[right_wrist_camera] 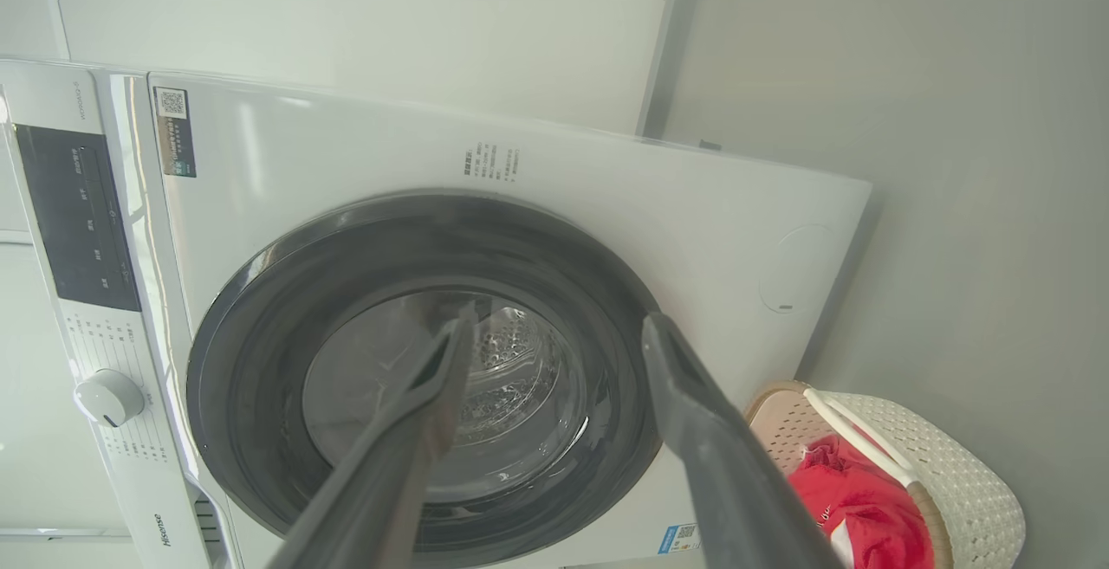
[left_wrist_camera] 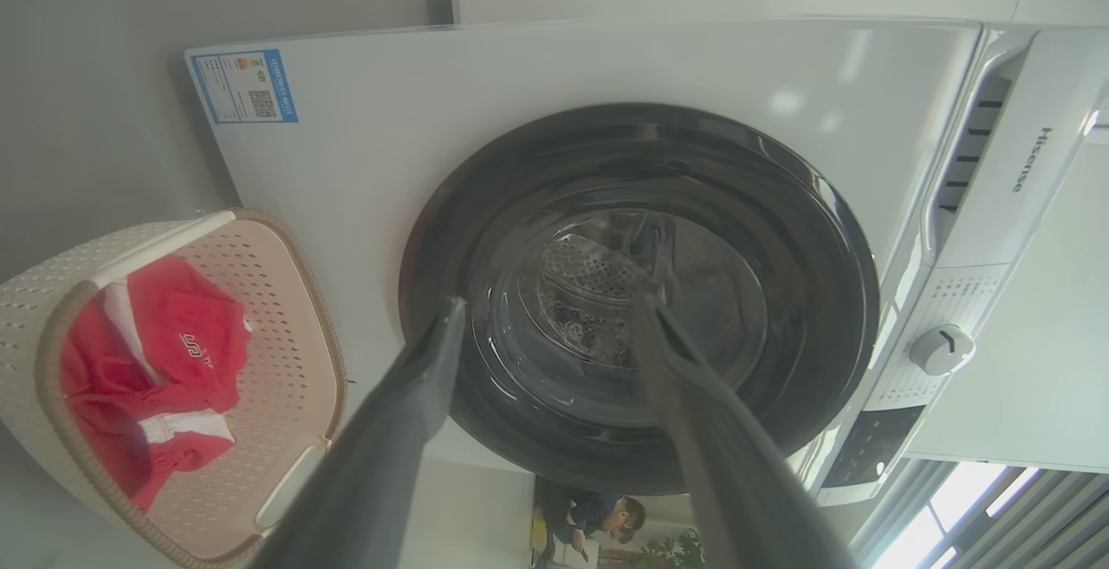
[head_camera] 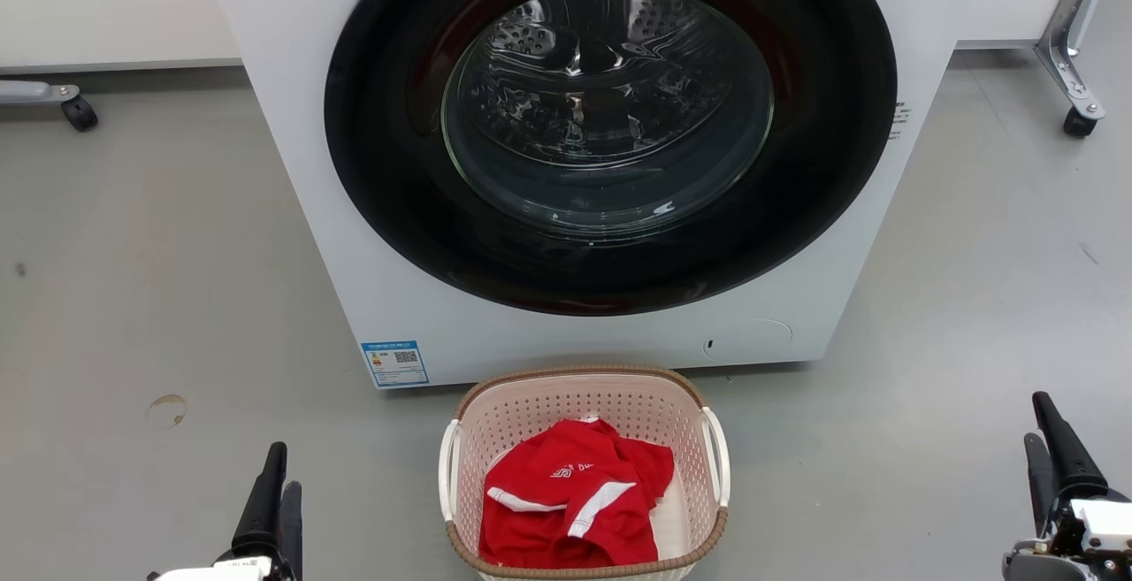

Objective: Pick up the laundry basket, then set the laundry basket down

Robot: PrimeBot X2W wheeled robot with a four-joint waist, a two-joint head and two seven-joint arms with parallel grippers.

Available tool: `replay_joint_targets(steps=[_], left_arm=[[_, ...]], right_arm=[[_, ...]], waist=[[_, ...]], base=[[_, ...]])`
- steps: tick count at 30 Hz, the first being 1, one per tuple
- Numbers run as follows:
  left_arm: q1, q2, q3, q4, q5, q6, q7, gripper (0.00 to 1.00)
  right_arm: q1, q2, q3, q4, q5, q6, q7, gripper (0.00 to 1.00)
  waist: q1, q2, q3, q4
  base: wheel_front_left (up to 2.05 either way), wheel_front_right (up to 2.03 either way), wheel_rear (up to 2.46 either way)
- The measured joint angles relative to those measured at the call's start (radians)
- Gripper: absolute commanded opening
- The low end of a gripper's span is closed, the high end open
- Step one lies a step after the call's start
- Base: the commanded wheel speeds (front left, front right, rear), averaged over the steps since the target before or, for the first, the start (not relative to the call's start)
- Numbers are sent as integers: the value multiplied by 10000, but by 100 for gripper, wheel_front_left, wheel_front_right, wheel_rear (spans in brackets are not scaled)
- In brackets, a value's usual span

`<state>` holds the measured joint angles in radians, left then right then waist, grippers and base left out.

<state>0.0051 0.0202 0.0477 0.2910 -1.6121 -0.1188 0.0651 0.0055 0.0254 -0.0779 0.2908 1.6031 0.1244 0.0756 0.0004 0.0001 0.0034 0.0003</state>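
Observation:
The laundry basket [head_camera: 566,404], pale pink perforated plastic with a brown woven rim and white side handles, stands on the grey floor just in front of the washer. A red garment with white stripes [head_camera: 575,501] lies inside it. My left gripper [head_camera: 285,468] is open at the lower left, well apart from the basket. My right gripper [head_camera: 1036,417] is open at the lower right, farther from it. In the left wrist view the open left gripper [left_wrist_camera: 548,305] faces the washer door, with the basket [left_wrist_camera: 286,326] off to the left. In the right wrist view the open right gripper [right_wrist_camera: 559,320] also faces the door, and the basket [right_wrist_camera: 962,474] is at the lower right.
A white front-loading washer [head_camera: 495,342] with a closed dark round door [head_camera: 610,121] stands right behind the basket. Wheeled frame legs stand at the far left [head_camera: 78,112] and far right [head_camera: 1079,117]. Bare grey floor lies on both sides of the basket. A person [left_wrist_camera: 598,517] is far off.

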Motion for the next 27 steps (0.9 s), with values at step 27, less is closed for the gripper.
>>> replay_joint_targets(steps=[27], left_arm=[[138,36,-654,-826,23,-2,-757,100]], right_arm=[[-1,-320,951,-782,-201,0,-777,100]], waist=[[-2,-1,14,13]], base=[[0,0,0]])
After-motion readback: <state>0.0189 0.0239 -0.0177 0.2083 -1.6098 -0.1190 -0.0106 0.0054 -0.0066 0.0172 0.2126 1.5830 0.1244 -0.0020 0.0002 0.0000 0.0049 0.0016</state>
